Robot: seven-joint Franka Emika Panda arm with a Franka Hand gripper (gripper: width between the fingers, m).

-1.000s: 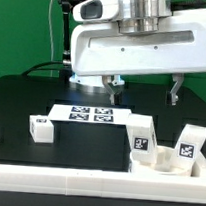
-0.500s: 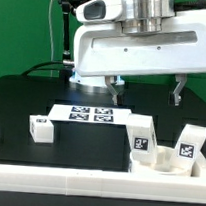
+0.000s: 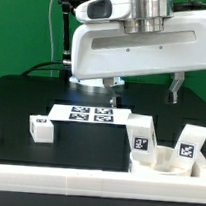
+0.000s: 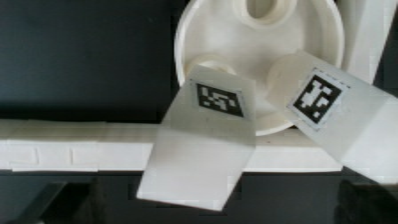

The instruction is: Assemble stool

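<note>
End effector [image 3: 144, 90] — fingers spread, holding nothing — hovers still well above the desk [image 3: 21, 100]. The seat [image 3: 159, 160] lies at the exterior view's right, one leg [image 3: 140, 133] and a second leg [image 3: 188, 143] standing on it; the third leg [image 3: 41, 128], well apart, likely comes next.

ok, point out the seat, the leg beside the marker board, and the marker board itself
seat [image 4: 222, 50], wrist view, bare disc face.
leg [image 3: 41, 130], exterior view, front face.
marker board [image 3: 90, 114], exterior view, middle of sheet.
</note>
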